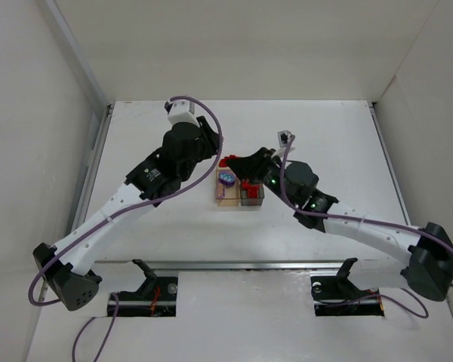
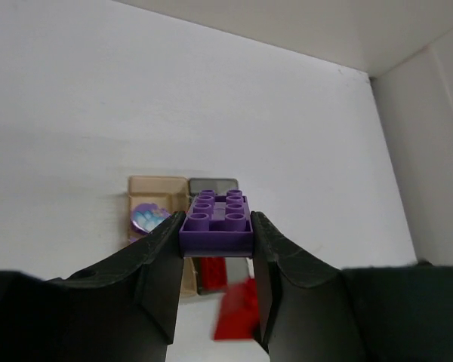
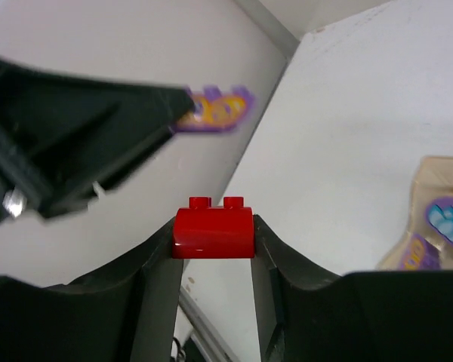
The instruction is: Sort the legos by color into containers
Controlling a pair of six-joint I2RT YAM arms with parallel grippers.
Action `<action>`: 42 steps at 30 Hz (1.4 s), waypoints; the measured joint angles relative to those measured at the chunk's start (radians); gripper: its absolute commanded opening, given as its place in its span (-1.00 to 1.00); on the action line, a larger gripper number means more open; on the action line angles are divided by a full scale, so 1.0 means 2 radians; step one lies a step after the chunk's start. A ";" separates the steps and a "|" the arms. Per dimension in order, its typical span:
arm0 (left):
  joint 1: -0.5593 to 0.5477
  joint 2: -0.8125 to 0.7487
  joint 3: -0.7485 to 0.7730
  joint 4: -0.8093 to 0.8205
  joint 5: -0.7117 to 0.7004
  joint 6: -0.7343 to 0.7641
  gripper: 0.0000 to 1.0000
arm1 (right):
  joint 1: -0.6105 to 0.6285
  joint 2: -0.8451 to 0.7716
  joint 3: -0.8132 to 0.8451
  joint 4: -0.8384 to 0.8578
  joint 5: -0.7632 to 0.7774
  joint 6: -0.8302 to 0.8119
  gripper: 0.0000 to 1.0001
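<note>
My left gripper [image 2: 216,232] is shut on a purple brick [image 2: 216,213] and holds it above the two bins. The tan bin [image 2: 155,182] holds a roundish purple piece with a bluish spot [image 2: 146,217]. The dark grey bin [image 2: 213,182] beside it holds a red brick [image 2: 211,273]. My right gripper [image 3: 213,240] is shut on a red brick [image 3: 213,230], lifted off the table. In the top view both grippers, left [image 1: 211,154] and right [image 1: 235,163], meet just behind the bins [image 1: 228,200].
The white table [image 1: 325,151] is walled on the left, right and back. A small grey camera is mounted behind the right gripper. The left arm's gripper with its purple brick [image 3: 215,111] hangs close in front of the right wrist camera.
</note>
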 measured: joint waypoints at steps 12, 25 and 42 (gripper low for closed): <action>0.019 0.043 -0.071 0.047 -0.002 0.064 -1.00 | 0.000 -0.117 -0.079 -0.103 0.073 -0.020 -1.00; 0.015 0.151 -0.150 0.119 0.084 0.130 -0.57 | -0.021 -0.131 -0.109 -0.197 0.127 -0.030 -1.00; 0.016 0.150 -0.128 0.077 0.084 0.132 0.83 | -0.091 0.027 -0.022 -0.219 0.036 -0.124 -1.00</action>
